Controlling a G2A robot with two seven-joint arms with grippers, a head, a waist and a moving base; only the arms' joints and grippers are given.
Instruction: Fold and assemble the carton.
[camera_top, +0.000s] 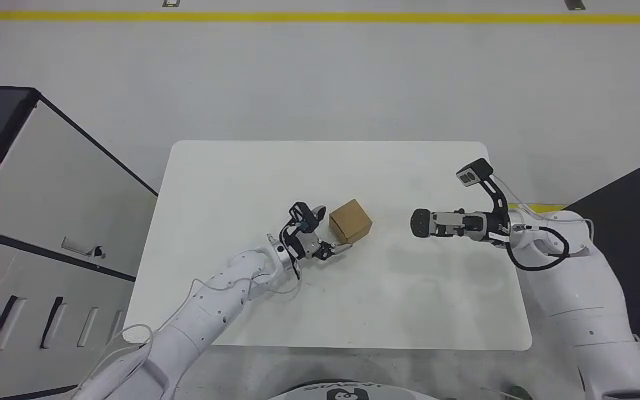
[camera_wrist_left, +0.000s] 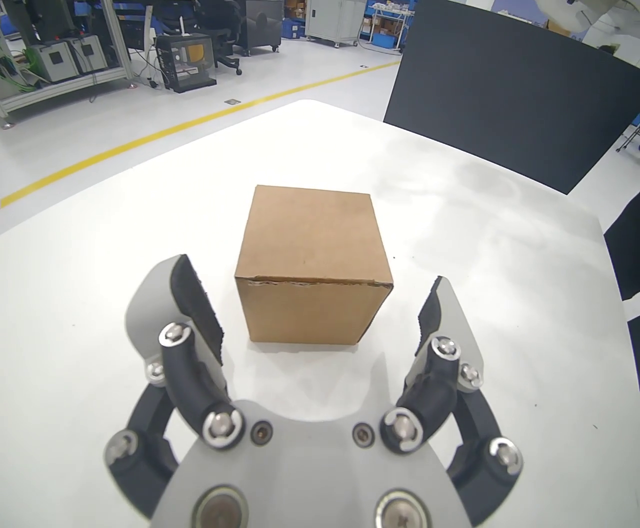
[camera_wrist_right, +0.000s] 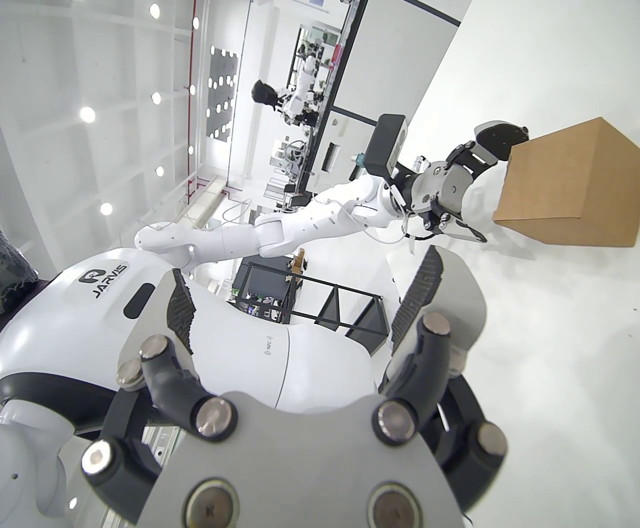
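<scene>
- Carton (camera_top: 351, 220) was found closed, upright near the middle of the table (camera_top: 220, 180).
- Left gripper (camera_wrist_left: 311, 277) was held just beside it, jaws apart; right gripper (camera_top: 420, 222), likewise spread, was kept well apart.
- Top seam was best pressed squarely.

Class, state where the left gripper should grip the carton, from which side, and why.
Probably grip the carton by two opposite upright walls, approaching level from the left gripper's side: the closed cube sits flat on the table, facing its open jaws.
</scene>
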